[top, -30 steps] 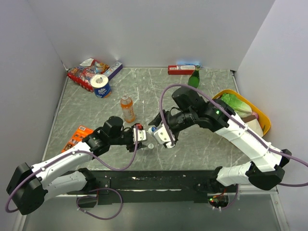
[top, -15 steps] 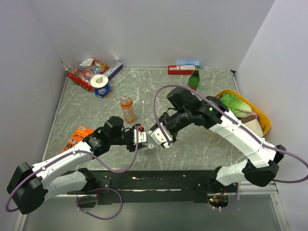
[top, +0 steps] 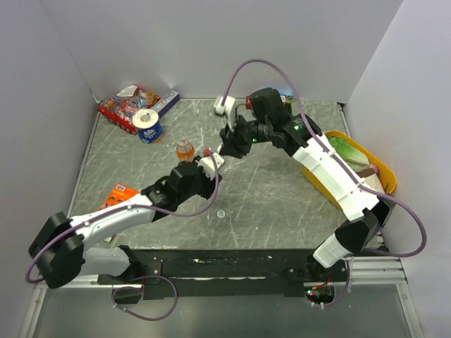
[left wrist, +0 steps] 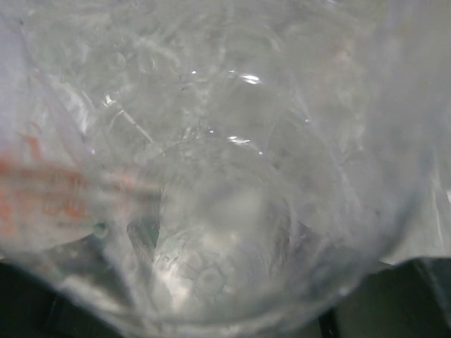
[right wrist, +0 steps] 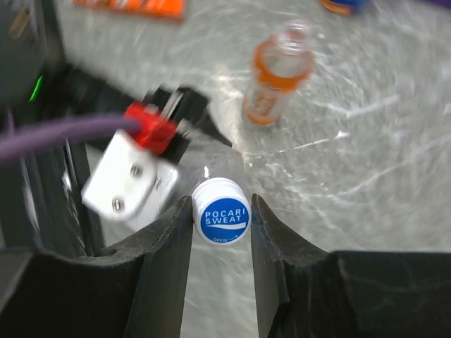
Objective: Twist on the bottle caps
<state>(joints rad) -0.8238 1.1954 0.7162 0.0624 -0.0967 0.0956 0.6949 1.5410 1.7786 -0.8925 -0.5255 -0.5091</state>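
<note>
One blue bottle cap point(right wrist: 222, 220) sits clamped between the fingers point(right wrist: 165, 267) of the right end effector point(right wrist: 220, 208).

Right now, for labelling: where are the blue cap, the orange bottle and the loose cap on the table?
blue cap point(right wrist: 222, 220): right wrist view, its printed top.
orange bottle point(right wrist: 278, 77): right wrist view, its orange body.
loose cap point(top: 221, 213): top view, its middle.
</note>
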